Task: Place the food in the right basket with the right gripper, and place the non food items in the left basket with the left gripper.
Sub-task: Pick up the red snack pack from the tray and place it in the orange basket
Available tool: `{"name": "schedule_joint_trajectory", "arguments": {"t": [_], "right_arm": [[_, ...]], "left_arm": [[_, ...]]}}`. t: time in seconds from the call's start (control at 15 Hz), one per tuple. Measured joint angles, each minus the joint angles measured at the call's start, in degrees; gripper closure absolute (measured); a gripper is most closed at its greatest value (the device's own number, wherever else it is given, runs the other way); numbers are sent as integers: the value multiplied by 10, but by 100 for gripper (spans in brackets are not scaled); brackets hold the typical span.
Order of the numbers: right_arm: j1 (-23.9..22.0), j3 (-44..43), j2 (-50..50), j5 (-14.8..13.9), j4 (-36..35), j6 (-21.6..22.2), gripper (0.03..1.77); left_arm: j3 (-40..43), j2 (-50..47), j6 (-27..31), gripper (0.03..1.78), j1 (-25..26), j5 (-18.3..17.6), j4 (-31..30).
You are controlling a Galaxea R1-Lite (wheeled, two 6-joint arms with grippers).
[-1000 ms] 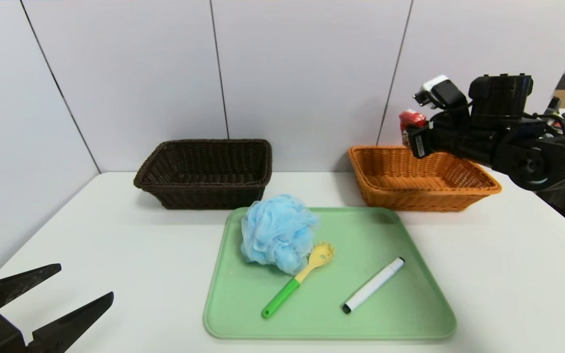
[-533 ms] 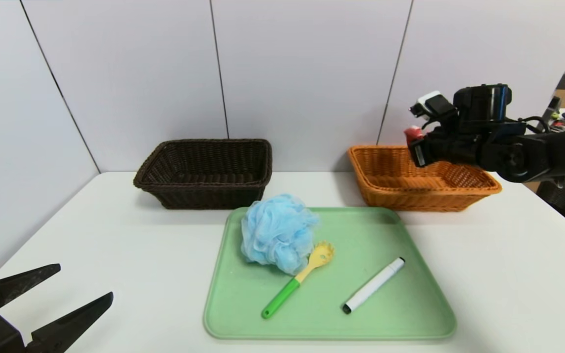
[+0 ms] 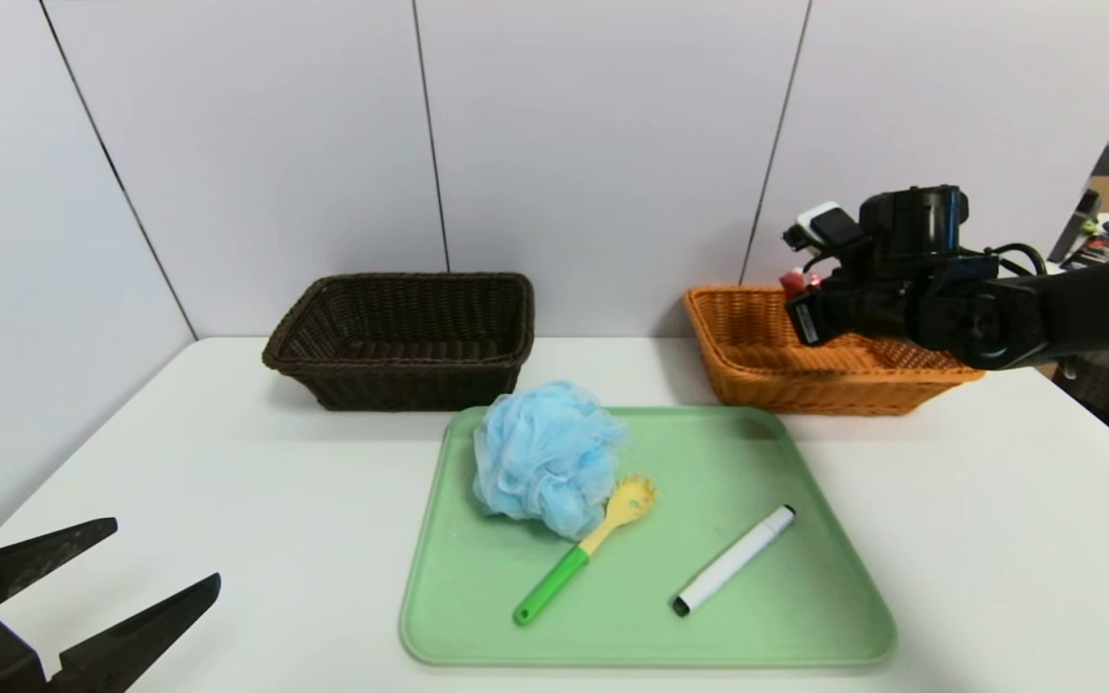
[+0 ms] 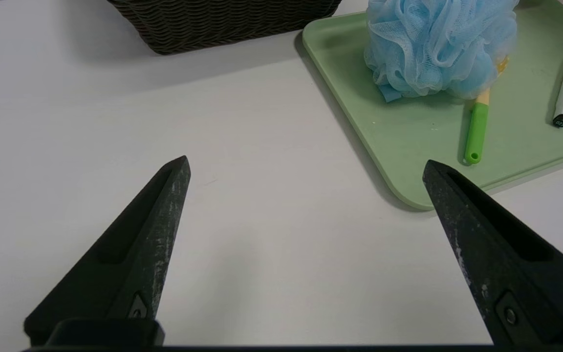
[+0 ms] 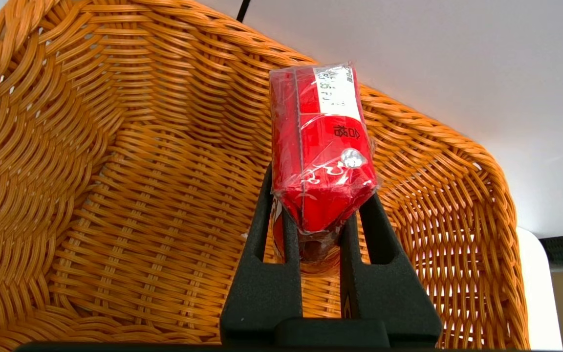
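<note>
The red plastic-wrapped food packet (image 5: 323,146) is pinched at its lower end between the two black fingers of the right tool (image 5: 319,215), which clamps it narrowly — the packet stands up out of the grip, its white label end pointing away from the wrist. It hangs above the inside of the orange woven wicker basket (image 3: 757,332), not touching the weave as far as I can see. From the head view only a small red bit of the packet (image 3: 793,280) peeks out behind the right tool's black housing, over the basket's back half.

In front of the baskets a pale green rounded plastic tray (image 3: 805,616) lies on the white table (image 3: 227,462). On it sit a fluffy light-blue mesh bath sponge (image 3: 545,457), a yellow spaghetti spoon with a green handle (image 3: 579,553) whose head touches the sponge, and a white marker pen with a black cap (image 3: 733,560) lying apart from the spoon. The dark brown woven wicker basket (image 3: 405,337) stands behind the tray's left corner.

The left tool (image 4: 306,171) — spread wide, holding nothing — hovers high over bare table at the near left, well apart from the tray.
</note>
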Motion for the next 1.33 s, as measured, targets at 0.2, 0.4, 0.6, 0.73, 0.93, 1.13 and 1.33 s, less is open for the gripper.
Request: {"name": "schedule_joint_trajectory", "arguments": {"t": [0.2, 0.4, 0.6, 0.73, 0.93, 1.13, 1.33], "right_arm": [[1, 5, 1, 0, 0, -1, 155], [1, 9, 2, -1, -2, -2, 150], [1, 9, 0, 0, -6, -4, 105], [2, 10, -3, 0, -5, -4, 83], [2, 14, -13, -1, -3, -5, 59], [6, 38, -45, -2, -2, -11, 43], [23, 76, -113, 0, 5, -28, 32]], "left_arm": [[0, 0, 0, 12, 0, 0, 0], [1, 0, 0, 12, 0, 0, 0], [1, 0, 0, 12, 0, 0, 0], [0, 0, 1, 12, 0, 0, 0], [0, 0, 1, 12, 0, 0, 0], [2, -3, 0, 12, 0, 0, 0], [3, -4, 1, 12, 0, 0, 0]]}}
